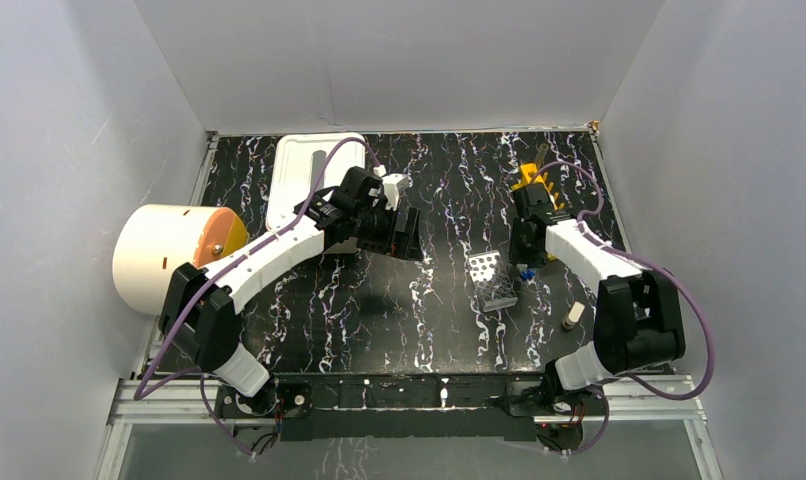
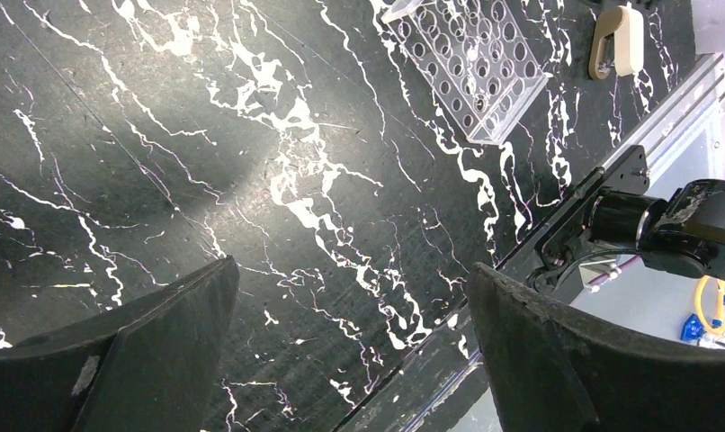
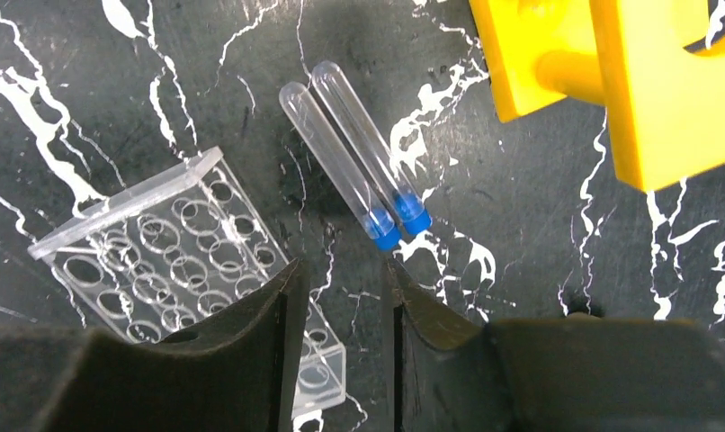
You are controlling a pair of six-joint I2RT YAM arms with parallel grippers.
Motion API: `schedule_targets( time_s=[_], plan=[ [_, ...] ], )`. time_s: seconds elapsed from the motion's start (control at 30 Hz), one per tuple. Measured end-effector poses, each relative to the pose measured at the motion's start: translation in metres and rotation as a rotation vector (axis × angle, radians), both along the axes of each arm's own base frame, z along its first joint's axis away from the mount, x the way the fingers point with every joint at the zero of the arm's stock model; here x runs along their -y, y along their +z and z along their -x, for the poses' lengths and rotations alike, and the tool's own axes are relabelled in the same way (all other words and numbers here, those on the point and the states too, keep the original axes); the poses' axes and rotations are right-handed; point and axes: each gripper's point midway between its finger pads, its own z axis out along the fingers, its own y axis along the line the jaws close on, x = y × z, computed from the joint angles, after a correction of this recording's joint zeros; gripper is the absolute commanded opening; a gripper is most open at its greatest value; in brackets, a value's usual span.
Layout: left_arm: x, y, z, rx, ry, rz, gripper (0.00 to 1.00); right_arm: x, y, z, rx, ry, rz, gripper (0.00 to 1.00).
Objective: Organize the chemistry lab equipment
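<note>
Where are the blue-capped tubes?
In the right wrist view, the two blue-capped tubes lie side by side between the clear holed rack and the yellow rack, just ahead of the right gripper.

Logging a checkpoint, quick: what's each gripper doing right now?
Left gripper: open wide, empty.
Right gripper: narrowly open, holding nothing; blue-capped tubes lie just beyond its tips.

A black, white-veined marble-patterned bench (image 1: 419,320) sits boxed in by plain pale grey walls (image 1: 399,60) at the back and both sides; a silver aluminium rail (image 1: 154,400) edges its near side, and soft light glares faintly off the surface
</note>
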Motion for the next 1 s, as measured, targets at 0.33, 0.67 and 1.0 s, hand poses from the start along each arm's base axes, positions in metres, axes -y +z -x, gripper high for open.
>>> schedule_targets(
  time_s=[0.33,0.67,1.0],
  plan=[
    [0.004,0.005,0.003,-0.020,-0.012,0.023,0.98,0.002,-0.028,-0.013,0.005,0.007,0.030,0.37],
    [0.007,0.008,0.005,-0.040,-0.017,0.028,0.98,0.004,-0.041,-0.021,0.013,0.024,0.056,0.37],
    [0.006,0.007,0.005,-0.050,-0.016,0.021,0.98,0.003,-0.044,-0.024,0.016,0.043,0.059,0.37]
  ],
)
